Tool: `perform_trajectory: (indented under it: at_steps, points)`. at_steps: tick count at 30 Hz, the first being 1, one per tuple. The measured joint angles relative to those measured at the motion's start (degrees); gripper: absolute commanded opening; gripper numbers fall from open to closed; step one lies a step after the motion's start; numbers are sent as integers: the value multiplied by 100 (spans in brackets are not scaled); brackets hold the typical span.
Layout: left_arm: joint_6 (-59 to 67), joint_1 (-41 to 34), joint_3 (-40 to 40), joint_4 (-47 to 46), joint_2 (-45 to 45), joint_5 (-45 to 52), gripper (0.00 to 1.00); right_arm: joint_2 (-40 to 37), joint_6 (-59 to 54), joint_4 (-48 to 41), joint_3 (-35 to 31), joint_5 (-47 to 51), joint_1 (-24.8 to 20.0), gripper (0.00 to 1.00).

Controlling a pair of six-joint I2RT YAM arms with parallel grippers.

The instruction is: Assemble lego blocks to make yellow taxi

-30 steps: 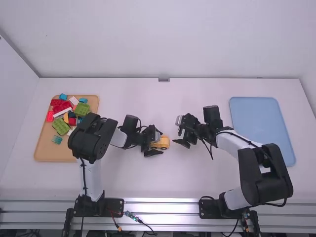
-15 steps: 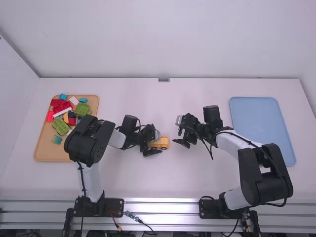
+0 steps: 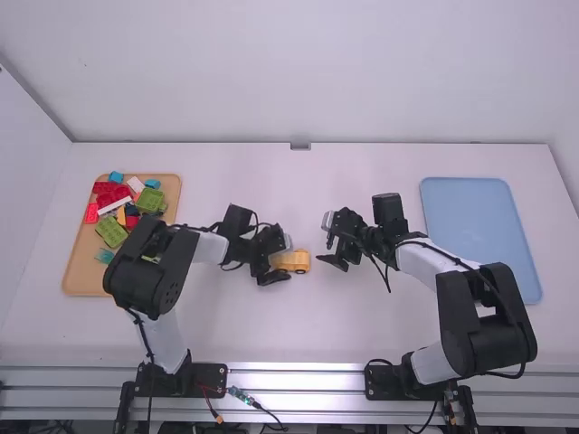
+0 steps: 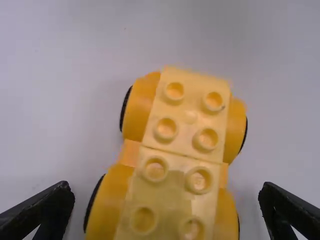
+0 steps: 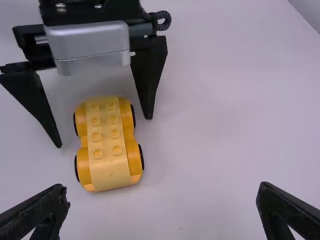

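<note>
I have my left gripper [image 3: 284, 260] open, its fingers spread on either side of one end of the yellow wheeled base [image 5: 109, 150] on the white surface [image 3: 362, 325]. My right gripper [image 3: 325, 240] is open too, near the base's other end.

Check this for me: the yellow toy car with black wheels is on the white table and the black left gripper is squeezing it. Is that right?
Not quite: the black left gripper isn't squeezing the yellow toy car. The right wrist view shows its fingers open, one on each side, with gaps between. The car is on the white table, as you said.
</note>
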Motion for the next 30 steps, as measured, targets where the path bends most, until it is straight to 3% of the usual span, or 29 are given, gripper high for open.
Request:
perform_trajectory:
  at_steps: [4, 10, 15, 25, 30]
  points:
    - [17, 0, 428, -901, 0, -199, 99, 0, -2, -2, 0, -2, 2, 99]
    - [11, -2, 1325, -2966, 0, -678, 99, 0, -9, -2, 0, -2, 2, 99]
    - [4, 0, 2022, -3886, 0, -837, 99, 0, -20, 0, 2, -2, 0, 99]
    - [-535, 81, 2887, -4885, 0, -1270, 99, 0, -24, -2, 2, 98, 0, 99]
    - [-1847, 374, 3303, -4992, 0, -2229, 99, 0, -9, -2, 0, 131, 2, 99]
